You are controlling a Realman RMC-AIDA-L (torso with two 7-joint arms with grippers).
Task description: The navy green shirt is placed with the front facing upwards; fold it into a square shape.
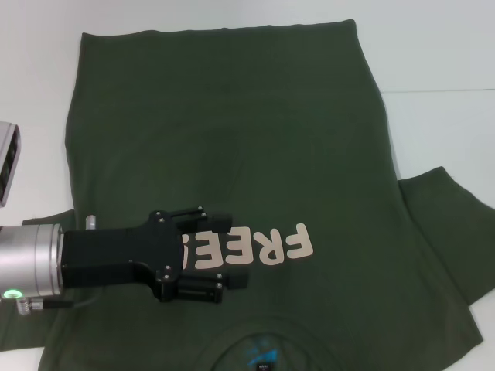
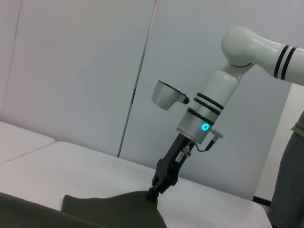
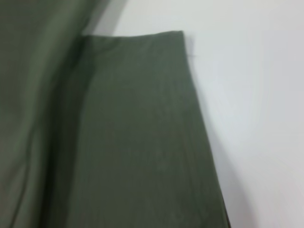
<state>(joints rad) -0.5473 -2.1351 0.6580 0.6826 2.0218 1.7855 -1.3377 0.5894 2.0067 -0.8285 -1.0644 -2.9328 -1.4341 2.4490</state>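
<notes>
The navy green shirt [image 1: 232, 154] lies spread flat, front up, on the white table [image 1: 448, 46], its collar at the near edge and its hem at the far edge, with the "FREE!" lettering [image 1: 255, 246] across the near chest. The left gripper [image 1: 224, 259] hovers over the near left of the chest, its fingers parted fully and holding nothing. The right gripper [image 2: 153, 194] shows only in the left wrist view, its tip down at an edge of the cloth; it is closed on the fabric. No fold shows on the body yet and the right sleeve [image 1: 445, 209] lies spread out, so the work seems at its opening step. The next move likely calls for carrying the held edge inward.
</notes>
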